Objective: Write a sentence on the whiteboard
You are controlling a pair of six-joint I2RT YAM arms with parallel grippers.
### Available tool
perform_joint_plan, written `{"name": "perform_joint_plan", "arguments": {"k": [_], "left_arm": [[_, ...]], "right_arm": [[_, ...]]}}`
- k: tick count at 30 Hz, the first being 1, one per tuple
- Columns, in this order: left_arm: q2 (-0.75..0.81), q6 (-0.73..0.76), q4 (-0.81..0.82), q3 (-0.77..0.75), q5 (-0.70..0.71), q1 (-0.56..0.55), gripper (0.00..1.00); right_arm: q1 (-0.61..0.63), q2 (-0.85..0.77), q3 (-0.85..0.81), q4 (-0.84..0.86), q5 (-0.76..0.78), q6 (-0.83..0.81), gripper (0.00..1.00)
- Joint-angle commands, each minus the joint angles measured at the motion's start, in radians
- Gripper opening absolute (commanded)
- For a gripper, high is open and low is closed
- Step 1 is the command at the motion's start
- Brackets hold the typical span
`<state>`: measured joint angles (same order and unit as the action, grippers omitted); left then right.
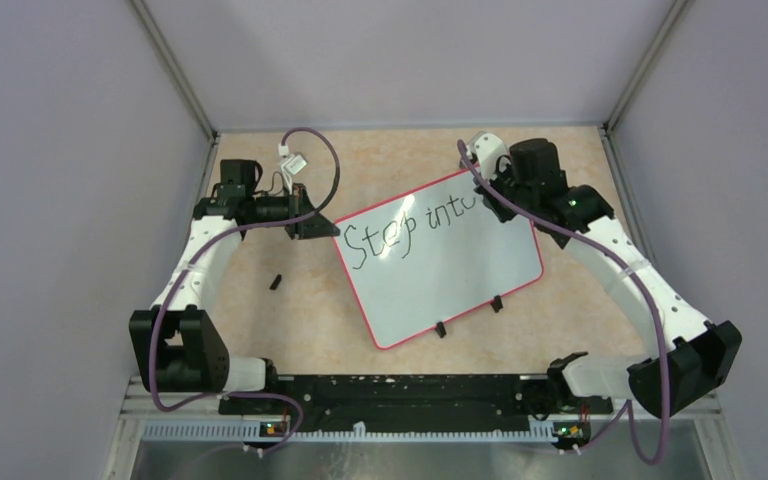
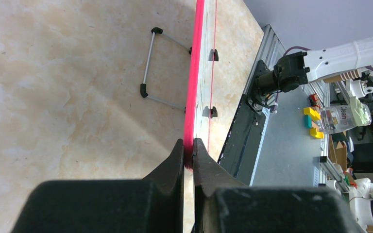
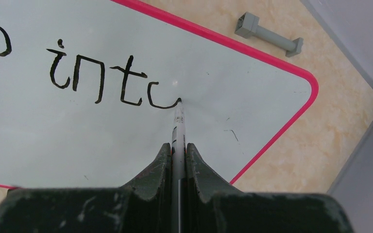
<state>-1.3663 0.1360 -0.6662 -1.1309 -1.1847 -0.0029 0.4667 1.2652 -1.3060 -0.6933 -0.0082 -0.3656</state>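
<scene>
Right gripper (image 3: 177,145) first: it's pressed together on a thin marker (image 3: 178,121) that runs straight out between the two fingers. The tip is touching the whiteboard (image 3: 252,97), right at the end of the last stroke. The sentence (image 3: 97,80) reads "Step int" so far, plus an open curve shaped like a u, in black on one slanted line along the board's far edge. From the right wrist you only get the tail of the "p" and then "int" and the curve. Past the board's rounded pink corner there's a small grey peg (image 3: 268,34) lying on the worktop (image 1: 290,320), apart from the board.

Left gripper (image 2: 188,145) is clamped on the pink-red rim at the board's left corner. The rim sits between the two fingertips, with basically no gap either side. That wrist camera looks along the board edge-on, so the white face is just a sliver. Two black clips (image 2: 213,54) poke up along the long edge nearest the arm bases. A wire stand (image 2: 148,63) with black corners shows on the other side of the rim and meets it at two points. Can't tell from that angle whether the board is lifted or lying flat.

From above, the board sits mid-worktop, turned at an angle between the two arms. A small black piece (image 1: 276,282) lies on its own to the left of it, near the left arm.
</scene>
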Motion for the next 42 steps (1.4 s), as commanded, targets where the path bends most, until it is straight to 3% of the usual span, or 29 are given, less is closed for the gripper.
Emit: {"name": "perform_joint_plan", "arguments": {"k": [1,14,42], "left_arm": [[0.0,0.042,0.01,0.002,0.013,-0.009,0.0],[0.001,0.042,0.01,0.003,0.015,-0.008,0.0],[0.004,0.04,0.011,0.003,0.018,-0.009,0.0]], "right_arm": [[-0.011,-0.002,-0.059,0.059,-0.022,0.013,0.0],[-0.008,0.008,-0.075,-0.006,-0.143,0.02,0.0],[-0.009,0.011,-0.037,0.066,-0.038,0.008,0.0]]}}
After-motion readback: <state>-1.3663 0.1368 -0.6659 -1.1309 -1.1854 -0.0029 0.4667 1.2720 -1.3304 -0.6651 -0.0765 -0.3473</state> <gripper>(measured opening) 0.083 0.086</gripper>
